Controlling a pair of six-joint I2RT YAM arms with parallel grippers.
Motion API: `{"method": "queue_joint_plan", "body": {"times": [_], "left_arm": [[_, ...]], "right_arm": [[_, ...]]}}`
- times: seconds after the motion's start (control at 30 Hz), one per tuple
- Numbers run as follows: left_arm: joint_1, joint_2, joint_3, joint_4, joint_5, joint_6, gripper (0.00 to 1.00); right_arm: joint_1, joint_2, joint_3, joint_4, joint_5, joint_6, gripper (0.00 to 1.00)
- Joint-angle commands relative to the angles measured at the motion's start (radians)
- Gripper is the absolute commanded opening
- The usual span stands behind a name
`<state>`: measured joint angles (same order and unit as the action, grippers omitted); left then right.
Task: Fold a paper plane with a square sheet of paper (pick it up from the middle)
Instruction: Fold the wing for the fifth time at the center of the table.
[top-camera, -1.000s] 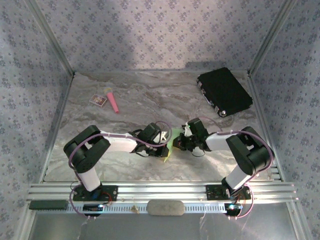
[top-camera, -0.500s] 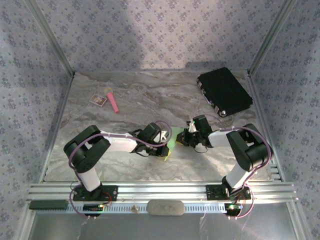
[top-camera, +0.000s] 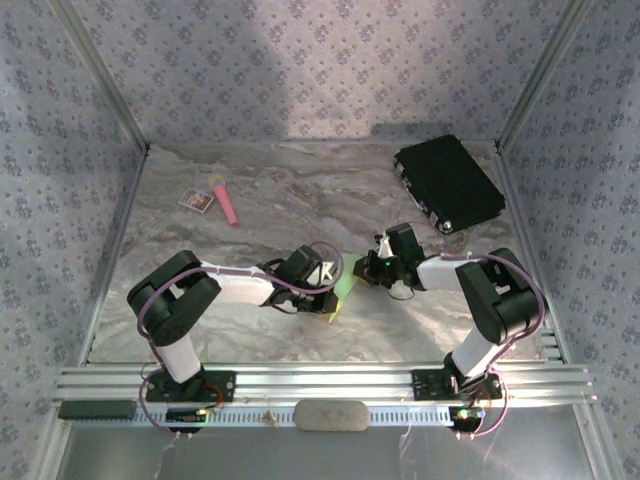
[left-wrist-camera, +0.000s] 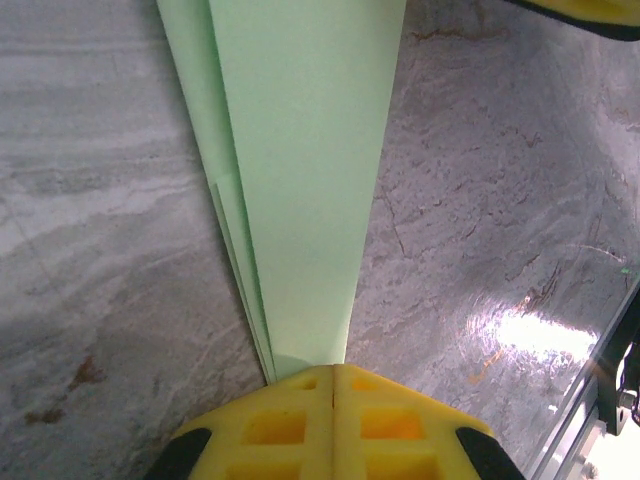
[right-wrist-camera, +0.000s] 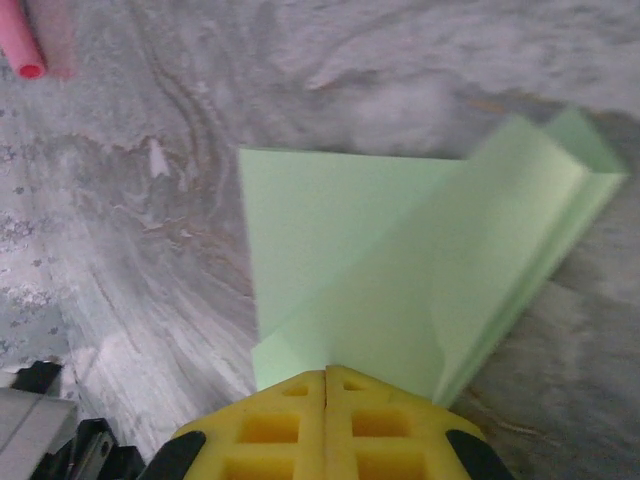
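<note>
The square sheet of paper (top-camera: 345, 288) is lime green and folded into a slim, tapering paper plane shape with layered edges. It lies between the two grippers on the marble table, near the middle. My left gripper (top-camera: 328, 290) is shut on its narrow end (left-wrist-camera: 300, 180), with the yellow jaws (left-wrist-camera: 335, 372) pressed together over the paper. My right gripper (top-camera: 370, 268) is shut on nothing, its closed tips pressing along the folded paper.
A black case (top-camera: 448, 183) lies at the back right. A pink stick (top-camera: 226, 202) and a small white card (top-camera: 197, 201) lie at the back left; the stick's end (right-wrist-camera: 20, 40) shows in the right wrist view. A metal rail (top-camera: 320, 382) runs along the near edge.
My right gripper has moved a little away from the rail and to the right, sliding along the paper. The left arm has stayed put.
</note>
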<state>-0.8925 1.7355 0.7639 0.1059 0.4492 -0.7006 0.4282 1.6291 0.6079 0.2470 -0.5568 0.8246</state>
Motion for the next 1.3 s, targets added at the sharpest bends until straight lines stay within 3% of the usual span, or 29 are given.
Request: {"method": "queue_joint_plan", "body": {"times": [0.0,0.17,0.9,1.1,1.27], "left_arm": [[-0.01,0.021,-0.029,-0.096,-0.002,-0.002,0.0],[-0.01,0.016,-0.028,-0.104,-0.004,0.002,0.0],[-0.01,0.013,-0.02,-0.125,-0.007,0.004,0.0],[-0.01,-0.008,-0.023,-0.139,-0.027,0.001,0.0],[-0.01,-0.024,-0.026,-0.133,-0.034,-0.003,0.0]], "right_arm": [[0.017,-0.004,0.018,-0.011,0.008,-0.019,0.0],[-0.009,0.041,0.038,-0.055,0.066,-0.028,0.0],[-0.223,0.125,0.132,-0.049,0.017,-0.041,0.0],[-0.197,-0.015,0.128,-0.154,0.126,-0.054,0.01],[-0.139,-0.123,0.095,-0.139,0.093,-0.063,0.02]]}}
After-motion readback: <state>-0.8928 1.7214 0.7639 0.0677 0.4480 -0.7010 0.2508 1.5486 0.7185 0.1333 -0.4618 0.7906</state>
